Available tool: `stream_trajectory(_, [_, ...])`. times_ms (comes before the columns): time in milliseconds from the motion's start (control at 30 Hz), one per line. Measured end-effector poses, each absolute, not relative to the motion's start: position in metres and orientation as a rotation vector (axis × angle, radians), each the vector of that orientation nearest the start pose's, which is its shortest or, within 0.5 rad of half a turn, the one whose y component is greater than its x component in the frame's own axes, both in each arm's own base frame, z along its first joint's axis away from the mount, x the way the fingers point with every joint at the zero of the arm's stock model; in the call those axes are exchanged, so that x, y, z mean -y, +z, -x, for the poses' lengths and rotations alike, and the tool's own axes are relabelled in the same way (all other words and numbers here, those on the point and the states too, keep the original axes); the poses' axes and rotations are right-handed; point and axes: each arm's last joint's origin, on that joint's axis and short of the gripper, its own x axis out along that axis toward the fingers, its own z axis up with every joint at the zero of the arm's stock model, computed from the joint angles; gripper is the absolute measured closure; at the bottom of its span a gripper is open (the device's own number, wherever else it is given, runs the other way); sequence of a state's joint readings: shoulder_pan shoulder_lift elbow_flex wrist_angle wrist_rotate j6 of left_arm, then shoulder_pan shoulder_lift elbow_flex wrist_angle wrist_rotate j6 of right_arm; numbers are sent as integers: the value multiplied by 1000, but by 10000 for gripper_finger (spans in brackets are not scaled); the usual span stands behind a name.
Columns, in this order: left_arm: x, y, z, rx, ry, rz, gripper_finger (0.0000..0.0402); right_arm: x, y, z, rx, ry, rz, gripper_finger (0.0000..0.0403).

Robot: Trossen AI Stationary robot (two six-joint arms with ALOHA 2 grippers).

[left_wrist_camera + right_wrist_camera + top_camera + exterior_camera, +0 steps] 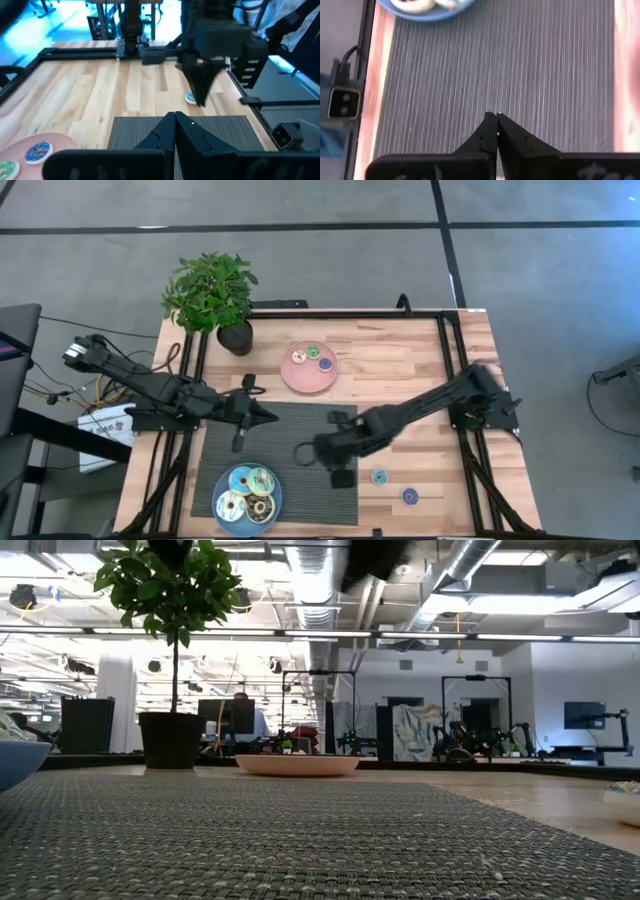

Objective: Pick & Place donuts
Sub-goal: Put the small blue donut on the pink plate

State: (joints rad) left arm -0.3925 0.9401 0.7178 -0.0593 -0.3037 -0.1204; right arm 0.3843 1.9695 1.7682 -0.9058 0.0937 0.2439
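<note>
Both the left gripper and right gripper closed and empty over the dark woven mat; risk: right jaws shut would knock the small blue-iced donut away instead of gripping it.

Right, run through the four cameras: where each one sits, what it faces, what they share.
High: overhead, straight down; both arms, blue plate, pink plate.
Low: mat level, facing the room; plant.
Left wrist: across the table; shut left gripper, right gripper.
Right wrist: down at the mat; shut right gripper.
Shared: high and left wrist show the pink plate.
</note>
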Motion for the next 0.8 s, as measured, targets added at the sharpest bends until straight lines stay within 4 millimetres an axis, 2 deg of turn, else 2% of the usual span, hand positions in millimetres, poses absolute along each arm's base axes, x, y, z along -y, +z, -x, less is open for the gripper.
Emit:
stream_trajectory(200, [86,295,-232,-330,-23,23,402,-137,247,-292,-1029,89,-134,403])
stream_trajectory(333, [101,297,-268,-360,15,14,402,-124,238,-227,-998,83,-218,403])
stream_trajectory(400, [109,298,-288,-377,18,-3,402,-116,235,-201,-977,95,-227,403])
stream_trajectory(500, [122,299,-319,-401,22,-26,402,-102,230,-170,-951,120,-233,403])
stream_trajectory(667, [142,297,-368,-471,45,-53,402,-80,227,-135,-886,157,-244,403])
stream_trajectory(800, [156,301,-402,-442,39,-39,402,-65,218,-110,-976,158,-123,403])
